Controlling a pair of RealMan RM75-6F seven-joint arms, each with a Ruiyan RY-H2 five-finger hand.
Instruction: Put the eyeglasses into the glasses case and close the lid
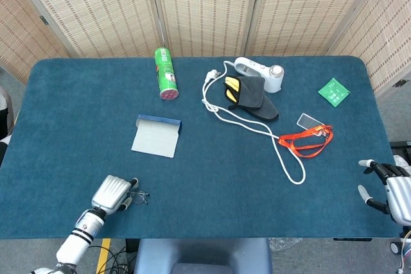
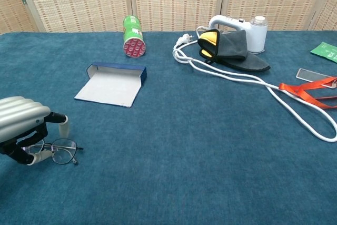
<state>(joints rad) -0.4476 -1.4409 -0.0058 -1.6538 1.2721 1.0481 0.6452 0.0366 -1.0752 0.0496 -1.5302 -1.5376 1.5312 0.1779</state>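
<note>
The thin-rimmed eyeglasses (image 2: pixel 59 151) (image 1: pixel 137 196) lie flat on the blue table near its front left edge. My left hand (image 2: pixel 22 124) (image 1: pixel 113 192) is curled over their left end, with the thumb and a finger still apart around the frame there. The rest of the frame sticks out to the right of the hand. The glasses case (image 2: pixel 112 84) (image 1: pixel 156 136) lies open further back, a blue-edged lid and a pale inside, apart from the hand. My right hand (image 1: pixel 390 189) hovers at the table's front right edge, fingers spread and holding nothing.
A green can (image 1: pixel 166 73) lies on its side at the back. A white cable (image 1: pixel 270 136), a white appliance (image 1: pixel 259 72) with a dark pouch (image 1: pixel 252 96), an orange lanyard (image 1: pixel 307 140) and a green packet (image 1: pixel 334 91) occupy the right half.
</note>
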